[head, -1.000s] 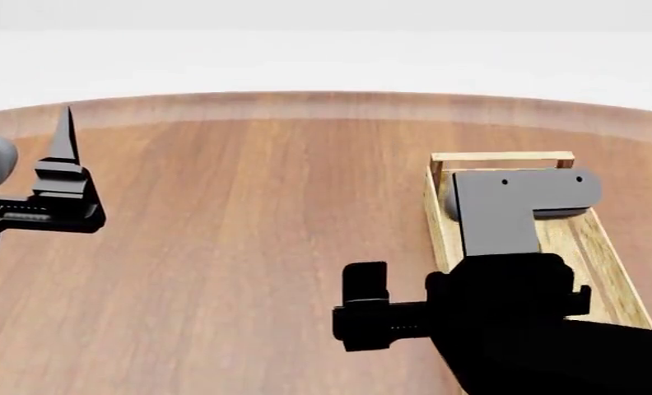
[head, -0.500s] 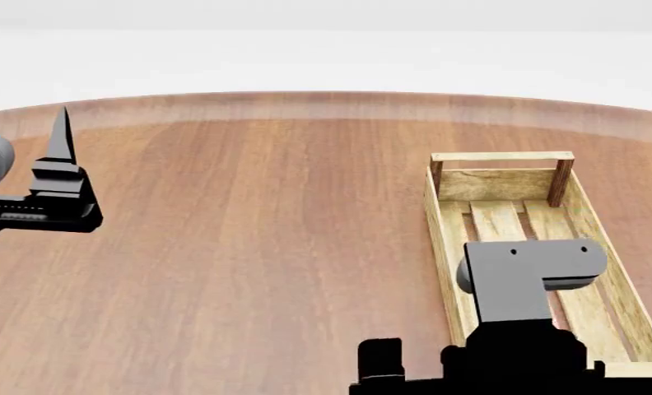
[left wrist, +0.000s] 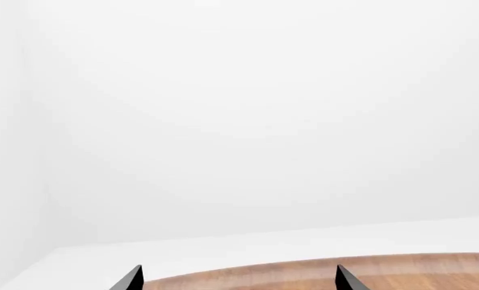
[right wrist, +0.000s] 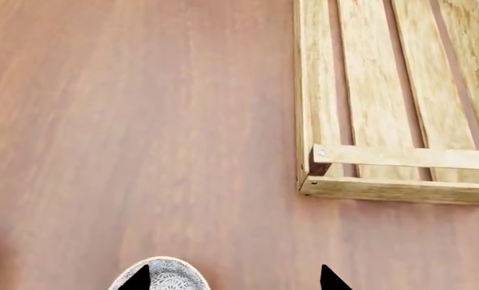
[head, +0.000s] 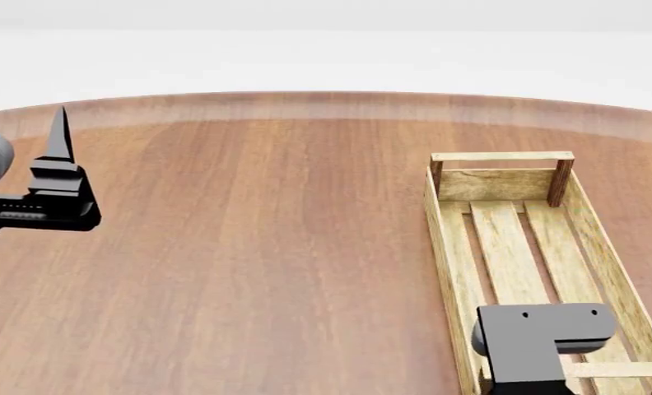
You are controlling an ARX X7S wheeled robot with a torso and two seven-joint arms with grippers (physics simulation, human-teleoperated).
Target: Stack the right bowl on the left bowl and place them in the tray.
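Observation:
The tray (head: 441, 239), a long light-wood crate with a slatted bottom, lies at the right of the table with no bowl in it; the right wrist view shows its near end (right wrist: 401, 158). One grey-patterned bowl (right wrist: 179, 278) shows only as a rim in the right wrist view, under one fingertip of my right gripper (right wrist: 233, 281), which is open and empty. I cannot tell which bowl it is, and the other bowl is out of view. My left gripper (head: 60, 144) points up at the table's left, open and empty (left wrist: 235, 283).
The straight-edged wooden table (head: 249, 230) has its far edge at the back against a white floor. The right arm's grey wrist link (head: 540, 337) hangs over the tray's near end at the bottom of the head view.
My right arm has drawn back toward me along the tray, and its gripper has left the head view. The left arm has barely moved.

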